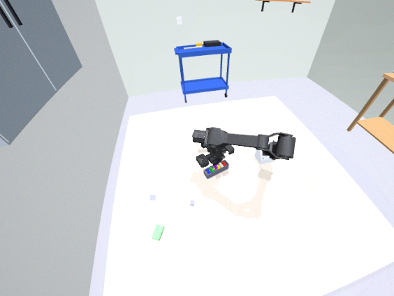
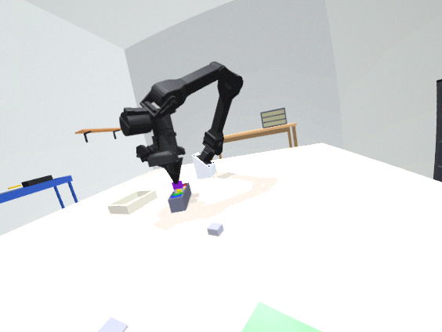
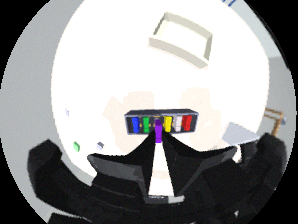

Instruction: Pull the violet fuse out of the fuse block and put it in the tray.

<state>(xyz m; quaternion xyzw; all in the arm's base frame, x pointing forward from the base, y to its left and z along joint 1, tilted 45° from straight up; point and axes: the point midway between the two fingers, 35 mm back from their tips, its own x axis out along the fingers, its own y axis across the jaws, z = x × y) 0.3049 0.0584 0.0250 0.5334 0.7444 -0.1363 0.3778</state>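
The fuse block [image 1: 217, 172] [image 2: 178, 205] [image 3: 150, 112] is a dark, narrow box with a row of fuses. My gripper [image 2: 176, 182] [image 3: 158, 132] is shut on the violet fuse [image 2: 177, 185] [image 3: 158, 131], above the middle of the block. The fuse stands higher than its neighbours; whether its lower end is clear of the slot cannot be told. The blue fuse [image 3: 135, 124] and green fuse [image 3: 146, 124] are on one side, the yellow fuse [image 3: 168, 124], white fuse [image 3: 177, 124] and red fuse [image 3: 187, 123] on the other. The cream tray [image 2: 119, 209] [image 3: 175, 47] shows no contents; the arm mostly hides it in the top view.
A small grey block [image 1: 192, 202] [image 2: 215, 229], a pale flat piece [image 1: 153, 197] and a green slab [image 1: 158, 232] [image 2: 274, 321] lie away from the fuse block. The arm's white base [image 2: 204, 169] stands behind the block in the exterior view. A blue cart [image 1: 204, 85] stands beyond the table.
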